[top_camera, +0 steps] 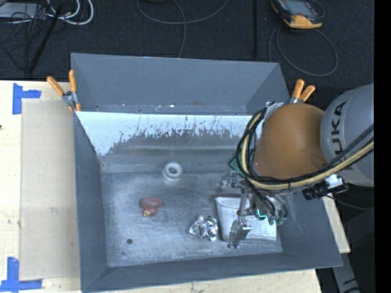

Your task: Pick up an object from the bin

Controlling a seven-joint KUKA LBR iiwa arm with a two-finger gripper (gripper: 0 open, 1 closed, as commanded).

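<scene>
A flat white packet (225,211), squarish and pale, lies on the floor of the grey metal bin (171,87) near its front right corner. The hand (237,235) is low over the packet's near edge, its silvery tip pointing down at the bin floor. From this angle I cannot tell whether the hand is spread or pressed together, and nothing can be seen pinched in it. The arm (354,133) comes in over the right rim, so this corner is the closest reach, which probably explains why the hand is working here. The orange wrist cover (287,142) and its looped cables (247,157) hang above the packet and hide part of its far side.

Just beside the packet on its left, close enough that they may be touching, sits a crumpled ball of silver foil (204,227). It is near enough to be nudged if the hand closes wide. A flat thing lying flush on the floor gives little to grip, so an edge is likely the only hold.

Well apart, toward the middle left, lies a small reddish-pink lump (150,205). Behind it, near the foot of the back wall, is a small white ring (173,171). Both lie loose and separate on the floor.
</scene>
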